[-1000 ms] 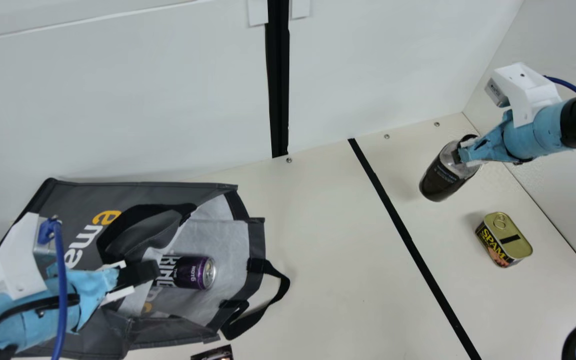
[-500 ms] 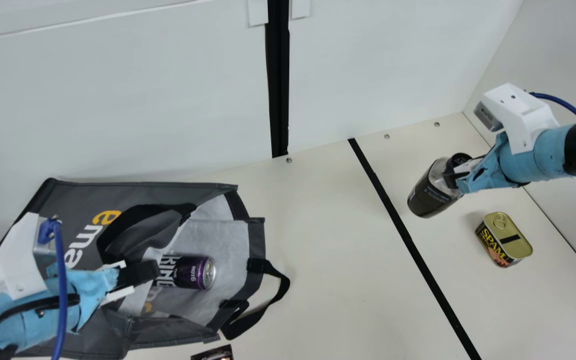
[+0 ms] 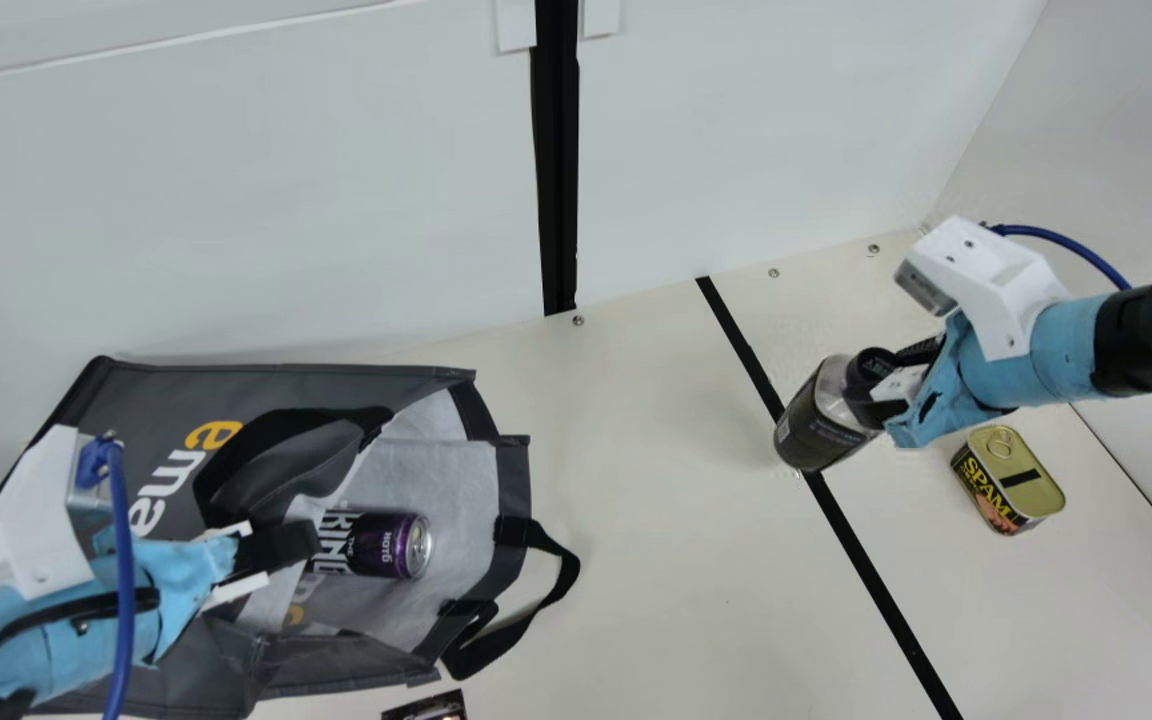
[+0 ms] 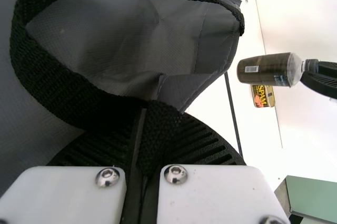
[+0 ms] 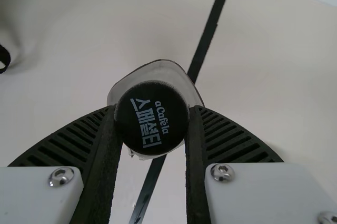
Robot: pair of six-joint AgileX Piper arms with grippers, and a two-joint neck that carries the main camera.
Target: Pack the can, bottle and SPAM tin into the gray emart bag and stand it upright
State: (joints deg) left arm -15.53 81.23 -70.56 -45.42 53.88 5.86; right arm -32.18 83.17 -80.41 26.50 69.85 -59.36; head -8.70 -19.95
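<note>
The gray emart bag point(image 3: 286, 390) lies on its side at the left, its mouth facing right. Inside the mouth rests the purple can point(image 3: 391, 545). My left gripper point(image 3: 301, 545) is at the bag's upper layer; in the left wrist view that gripper point(image 4: 142, 166) is shut on the black strap handle point(image 4: 58, 84). My right gripper point(image 3: 891, 385) holds the dark bottle point(image 3: 821, 420) tilted above the table; in the right wrist view the same gripper point(image 5: 151, 121) is shut on the bottle's black cap point(image 5: 151, 118). The SPAM tin point(image 3: 1011, 480) stands to the right of the bottle.
A black tape line point(image 3: 866, 565) runs across the cream table point(image 3: 656, 480) between bag and tin. Another black handle point(image 3: 546, 600) sticks out from the bag's mouth. A small dark item point(image 3: 431, 707) lies at the front edge. White walls rise behind and at the right.
My right gripper has carried the bottle leftward and toward the front, to over the black line. The left arm, bag, can and tin have stayed where they were.
</note>
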